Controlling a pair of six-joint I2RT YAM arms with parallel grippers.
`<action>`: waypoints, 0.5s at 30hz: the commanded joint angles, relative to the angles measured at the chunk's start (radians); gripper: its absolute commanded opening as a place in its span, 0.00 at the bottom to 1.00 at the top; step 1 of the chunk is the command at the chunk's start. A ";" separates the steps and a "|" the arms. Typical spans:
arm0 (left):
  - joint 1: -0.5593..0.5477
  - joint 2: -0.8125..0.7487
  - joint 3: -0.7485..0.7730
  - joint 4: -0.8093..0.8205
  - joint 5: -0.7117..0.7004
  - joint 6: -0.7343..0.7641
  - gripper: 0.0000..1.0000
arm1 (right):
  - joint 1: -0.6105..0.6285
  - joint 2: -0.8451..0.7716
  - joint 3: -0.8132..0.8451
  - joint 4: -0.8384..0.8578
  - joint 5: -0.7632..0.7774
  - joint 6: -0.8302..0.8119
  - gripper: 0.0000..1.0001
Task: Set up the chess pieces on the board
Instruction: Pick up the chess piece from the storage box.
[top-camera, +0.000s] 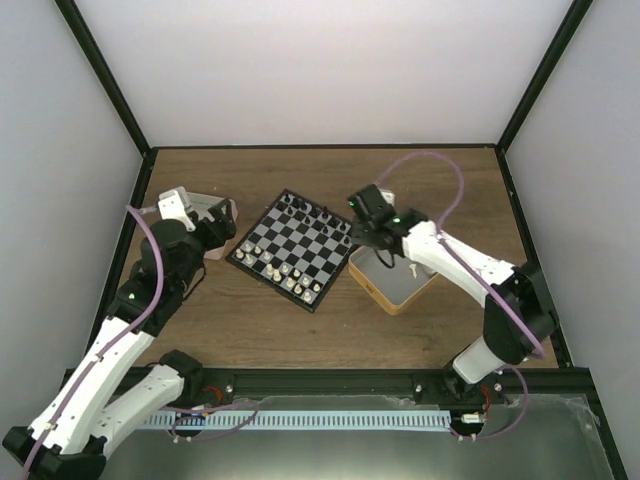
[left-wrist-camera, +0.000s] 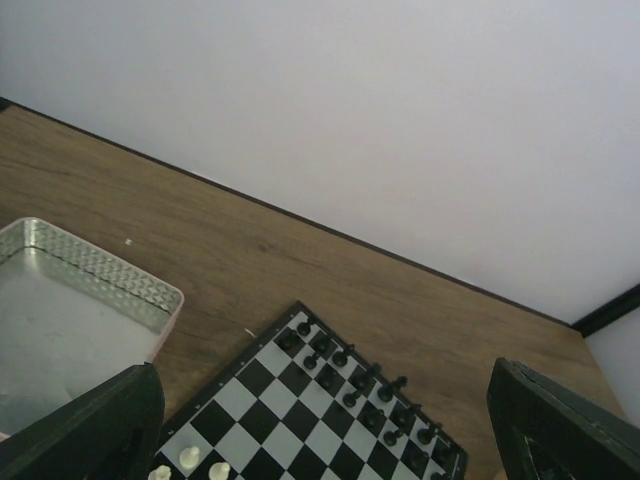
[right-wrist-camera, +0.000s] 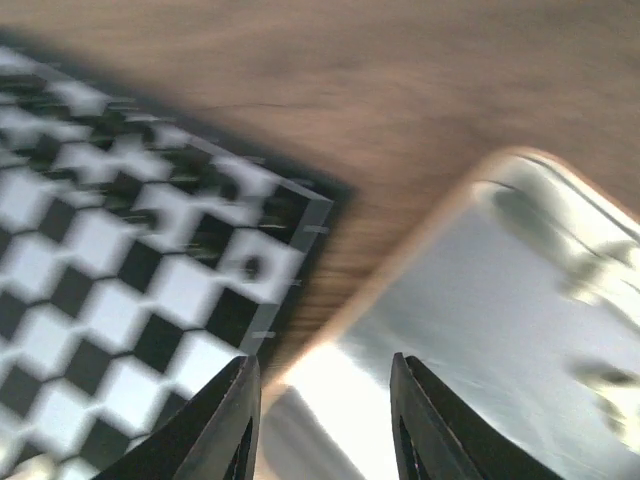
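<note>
On the worktop (top-camera: 440, 175): board (top-camera: 300, 245), cream chess pieces (top-camera: 283, 270) along its near-left rows. I log the left arm folded, left gripper (left-wrist-camera: 320, 405) spread wide near the pink-rimmed tray (left-wrist-camera: 95, 262). Right arm outstretched, right gripper (right-wrist-camera: 325, 400) part-spread, pinching nothing, over the tan tin (top-camera: 387, 301), which holds blurred pale shapes.

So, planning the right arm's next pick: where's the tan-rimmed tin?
Top view: the tin sits just right of the board, its board-side corner beneath the right gripper.

The board (right-wrist-camera: 120, 260) and tin (right-wrist-camera: 500, 330) are motion-blurred in the right wrist view
</note>
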 joint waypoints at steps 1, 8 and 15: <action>0.005 0.019 -0.015 0.068 0.080 0.023 0.90 | -0.104 -0.092 -0.159 -0.040 0.074 0.135 0.38; 0.005 0.059 -0.015 0.081 0.110 0.017 0.90 | -0.236 -0.142 -0.337 0.003 0.061 0.076 0.38; 0.005 0.072 -0.021 0.079 0.117 0.010 0.90 | -0.337 -0.119 -0.399 0.101 -0.056 -0.043 0.38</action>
